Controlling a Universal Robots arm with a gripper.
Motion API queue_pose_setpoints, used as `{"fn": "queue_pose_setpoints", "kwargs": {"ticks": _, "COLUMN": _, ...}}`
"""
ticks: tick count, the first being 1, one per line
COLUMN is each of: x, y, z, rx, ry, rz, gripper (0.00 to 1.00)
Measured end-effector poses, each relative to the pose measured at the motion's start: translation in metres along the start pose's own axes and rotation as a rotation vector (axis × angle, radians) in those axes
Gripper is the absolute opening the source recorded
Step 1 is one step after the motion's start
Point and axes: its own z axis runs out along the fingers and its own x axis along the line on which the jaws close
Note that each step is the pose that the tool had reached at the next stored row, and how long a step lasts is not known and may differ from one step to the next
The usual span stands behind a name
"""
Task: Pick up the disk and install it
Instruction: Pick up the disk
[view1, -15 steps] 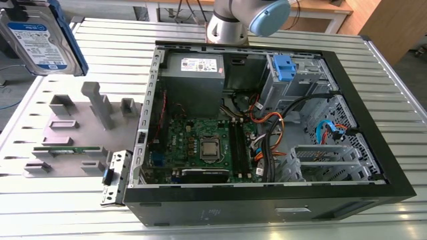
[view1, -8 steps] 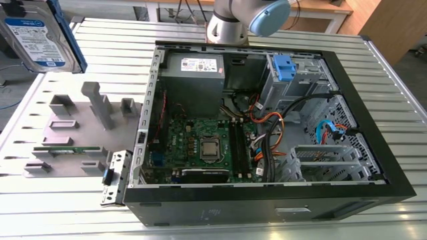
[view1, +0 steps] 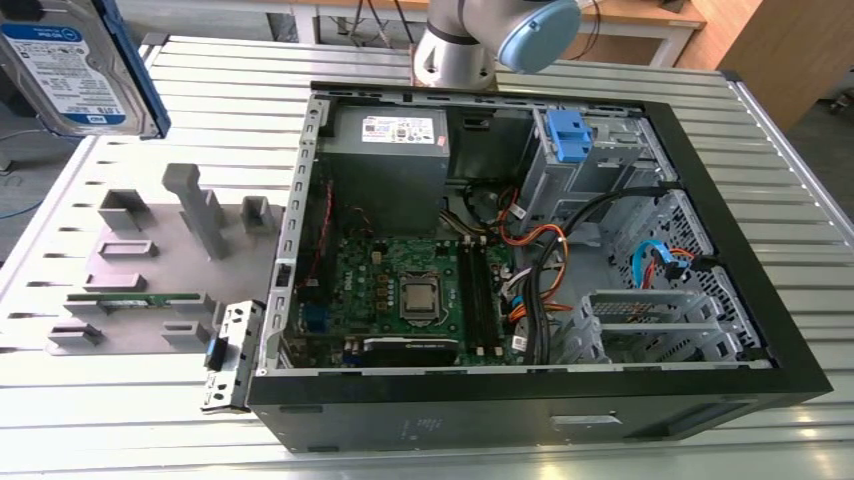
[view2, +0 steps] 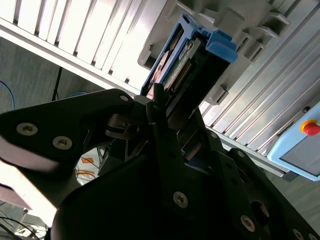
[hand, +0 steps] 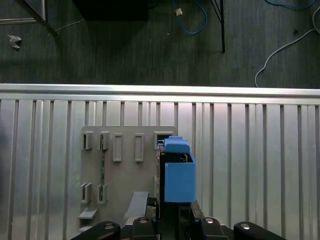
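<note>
Clenching the flat silver-metal disk with blue plastic rails (hand: 179, 175), the black tool (hand: 172, 222) holds it above the grey fixture plate (hand: 125, 170) on the ribbed counter (hand: 250, 165).

disk (view1: 74, 65): in the air, label showing, exterior view's upper left | grey fixture plate (view1: 147, 260): lies on table (view1: 787, 150) | open computer case (view1: 534, 400): just beside plate, exterior view's right | arm (view1: 467, 40): past case's far side

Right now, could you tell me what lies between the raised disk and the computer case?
In the exterior view, the grey fixture plate, lying on the slatted table, sits between the disk and the case.
</note>
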Motion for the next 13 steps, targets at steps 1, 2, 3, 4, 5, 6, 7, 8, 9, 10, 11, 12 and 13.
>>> {"fn": "queue_pose_setpoints", "kwargs": {"ticks": 1, "x": 0.0, "y": 0.0, "z": -0.0014, "rx": 0.0001, "ry": 0.0, "rz": 0.0, "gripper": 0.35}}
{"fn": "queue_pose_setpoints", "kwargs": {"ticks": 2, "x": -0.0001, "y": 0.0001, "z": -0.0026, "rx": 0.0002, "ry": -0.0001, "rz": 0.0, "gripper": 0.35}}
{"fn": "queue_pose_setpoints", "kwargs": {"ticks": 3, "x": -0.0001, "y": 0.0002, "z": -0.004, "rx": 0.0002, "ry": -0.0001, "rz": 0.0, "gripper": 0.35}}
{"fn": "queue_pose_setpoints", "kwargs": {"ticks": 4, "x": -0.0002, "y": 0.0002, "z": -0.0052, "rx": 0.0003, "ry": -0.0001, "rz": 0.0, "gripper": 0.35}}
{"fn": "queue_pose_setpoints", "kwargs": {"ticks": 5, "x": -0.0002, "y": 0.0002, "z": -0.0065, "rx": 0.0002, "ry": -0.0001, "rz": 0.0, "gripper": 0.35}}
{"fn": "queue_pose_setpoints", "kwargs": {"ticks": 6, "x": -0.0002, "y": 0.0003, "z": -0.0078, "rx": 0.0001, "ry": -0.0001, "rz": 0.0, "gripper": 0.35}}
{"fn": "queue_pose_setpoints", "kwargs": {"ticks": 7, "x": -0.0003, "y": 0.0003, "z": -0.0091, "rx": 0.0002, "ry": -0.0001, "rz": 0.0, "gripper": 0.35}}
{"fn": "queue_pose_setpoints", "kwargs": {"ticks": 8, "x": -0.0004, "y": 0.0004, "z": -0.0105, "rx": 0.0001, "ry": -0.0001, "rz": 0.0, "gripper": 0.35}}
{"fn": "queue_pose_setpoints", "kwargs": {"ticks": 9, "x": -0.0004, "y": 0.0005, "z": -0.0119, "rx": 0.0001, "ry": -0.0001, "rz": 0.0, "gripper": 0.35}}
{"fn": "queue_pose_setpoints", "kwargs": {"ticks": 10, "x": -0.0005, "y": 0.0005, "z": -0.0134, "rx": 0.0001, "ry": 0.0, "rz": 0.0, "gripper": 0.35}}
{"fn": "queue_pose_setpoints", "kwargs": {"ticks": 11, "x": -0.0006, "y": 0.0006, "z": -0.015, "rx": 0.0001, "ry": -0.0001, "rz": 0.0, "gripper": 0.35}}
{"fn": "queue_pose_setpoints", "kwargs": {"ticks": 12, "x": -0.0007, "y": 0.0006, "z": -0.0164, "rx": 0.0002, "ry": -0.0001, "rz": 0.0, "gripper": 0.35}}
{"fn": "queue_pose_setpoints", "kwargs": {"ticks": 13, "x": -0.0008, "y": 0.0007, "z": -0.0177, "rx": 0.0002, "ry": -0.0001, "rz": 0.0, "gripper": 0.35}}
